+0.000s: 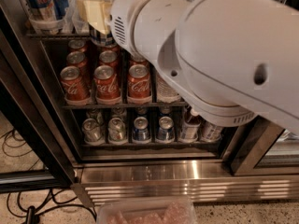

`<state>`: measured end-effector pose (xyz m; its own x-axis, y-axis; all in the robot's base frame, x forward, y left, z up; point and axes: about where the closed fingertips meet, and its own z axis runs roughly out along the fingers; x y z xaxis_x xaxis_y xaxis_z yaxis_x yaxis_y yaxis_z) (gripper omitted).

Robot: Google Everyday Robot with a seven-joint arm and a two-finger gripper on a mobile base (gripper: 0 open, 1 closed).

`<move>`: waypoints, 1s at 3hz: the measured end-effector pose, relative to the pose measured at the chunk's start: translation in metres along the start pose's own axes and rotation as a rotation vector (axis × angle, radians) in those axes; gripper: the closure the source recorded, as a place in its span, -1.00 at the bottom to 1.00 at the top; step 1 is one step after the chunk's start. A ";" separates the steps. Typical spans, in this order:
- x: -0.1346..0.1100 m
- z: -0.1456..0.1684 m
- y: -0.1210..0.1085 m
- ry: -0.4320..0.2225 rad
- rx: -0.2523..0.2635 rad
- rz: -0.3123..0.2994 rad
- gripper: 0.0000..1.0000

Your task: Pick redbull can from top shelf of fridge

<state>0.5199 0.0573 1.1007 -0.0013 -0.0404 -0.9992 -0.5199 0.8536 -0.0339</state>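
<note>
Redbull cans [44, 1], blue and silver with red lettering, stand at the far left of the top shelf [46, 26] in a white lane tray with a clear front. My gripper [96, 13], with beige pads, is at the front of the top shelf just right of those cans. It holds another blue-and-silver can [101, 35], its lower end showing under the gripper. My big white arm [219, 55] crosses from the right and hides most of the top shelf. The fridge's ribbed steel base [154, 176] runs along the bottom.
Red Coca-Cola cans [106, 83] fill the shelf below, with a clear bottle [166, 91] to their right. Short silver-blue cans [140, 129] line the lowest shelf. The dark door frame [28, 111] slants at left. Cables [14, 146] lie on the floor. A clear plastic tub [145, 213] is at bottom centre.
</note>
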 end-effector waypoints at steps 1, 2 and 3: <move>0.001 -0.012 -0.006 0.013 -0.009 0.011 1.00; -0.001 -0.034 -0.016 0.032 -0.030 0.048 1.00; 0.009 -0.057 -0.029 0.056 -0.060 0.084 1.00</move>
<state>0.4863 0.0028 1.0937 -0.0941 -0.0006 -0.9956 -0.5660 0.8227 0.0530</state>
